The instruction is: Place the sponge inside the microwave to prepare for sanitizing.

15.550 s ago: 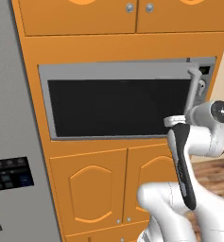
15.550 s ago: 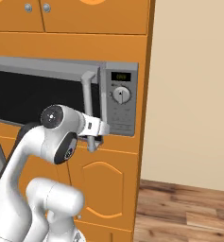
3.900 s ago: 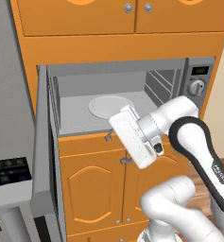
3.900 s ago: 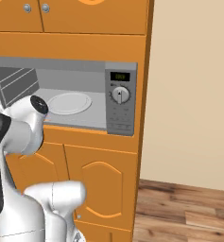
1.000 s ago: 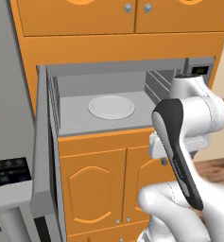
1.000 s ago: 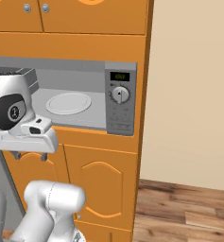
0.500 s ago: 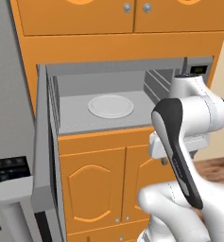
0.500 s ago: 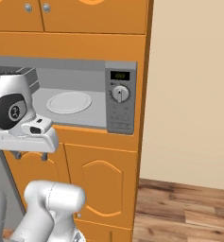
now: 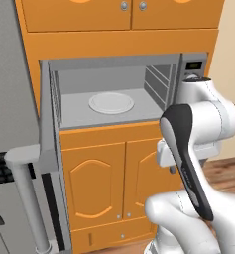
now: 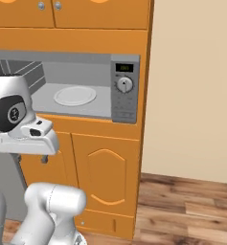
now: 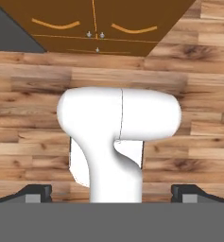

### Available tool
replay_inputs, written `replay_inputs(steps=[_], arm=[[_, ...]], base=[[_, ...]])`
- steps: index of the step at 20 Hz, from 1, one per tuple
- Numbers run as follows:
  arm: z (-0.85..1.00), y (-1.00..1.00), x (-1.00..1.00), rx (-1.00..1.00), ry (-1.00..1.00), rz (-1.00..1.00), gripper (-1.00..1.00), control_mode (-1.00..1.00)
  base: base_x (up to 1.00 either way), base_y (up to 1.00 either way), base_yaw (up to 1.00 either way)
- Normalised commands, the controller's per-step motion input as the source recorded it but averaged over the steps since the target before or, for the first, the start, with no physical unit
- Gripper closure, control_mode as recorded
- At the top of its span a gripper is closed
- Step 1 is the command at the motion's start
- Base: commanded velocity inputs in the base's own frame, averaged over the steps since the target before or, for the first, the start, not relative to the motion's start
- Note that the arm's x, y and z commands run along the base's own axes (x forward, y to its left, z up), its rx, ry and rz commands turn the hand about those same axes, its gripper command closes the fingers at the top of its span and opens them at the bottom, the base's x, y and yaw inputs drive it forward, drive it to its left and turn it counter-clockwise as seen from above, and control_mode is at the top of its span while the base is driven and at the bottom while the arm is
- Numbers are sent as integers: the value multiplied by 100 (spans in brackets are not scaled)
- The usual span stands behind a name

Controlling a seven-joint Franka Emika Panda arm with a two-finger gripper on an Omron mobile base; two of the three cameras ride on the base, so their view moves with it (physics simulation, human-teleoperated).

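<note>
My jaws spread wide and holding nothing, gripper (image 11: 111,191) pointed down at the wood floor (image 11: 198,108), orange lower cabinet doors (image 11: 94,23) beyond, microwave (image 9: 114,94) up on the far side with door (image 9: 49,149) swung open left, white turntable (image 9: 111,102) bare, sponge's whereabouts impossible to tell.

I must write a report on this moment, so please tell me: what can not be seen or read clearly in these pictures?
- Display text on the microwave: too small to read in the right base view.
- Microwave control panel: mostly hidden by the arm in the left base view.
- Microwave door: seen edge-on in the left base view, its bottom cut off by the frame.
- Pincer: open; the floor below it is hidden by the robot's body in the hand view.
</note>
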Motion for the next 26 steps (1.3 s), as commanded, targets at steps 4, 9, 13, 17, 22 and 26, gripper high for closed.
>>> replay_inputs(steps=[4, 9, 13, 17, 22, 26], arm=[[0, 0, 0, 0, 0, 0, -100, 100], [0, 0, 0, 0, 0, 0, -100, 100], [0, 0, 0, 0, 0, 0, -100, 100], [0, 0, 0, 0, 0, 0, -100, 100], [0, 0, 0, 0, 0, 0, -100, 100], [0, 0, 0, 0, 0, 0, -100, 100]], base=[[-23, -20, 3], [-3, -26, 32], [0, -31, 40], [0, -43, 39], [-7, -60, 49], [-28, -26, 53]])
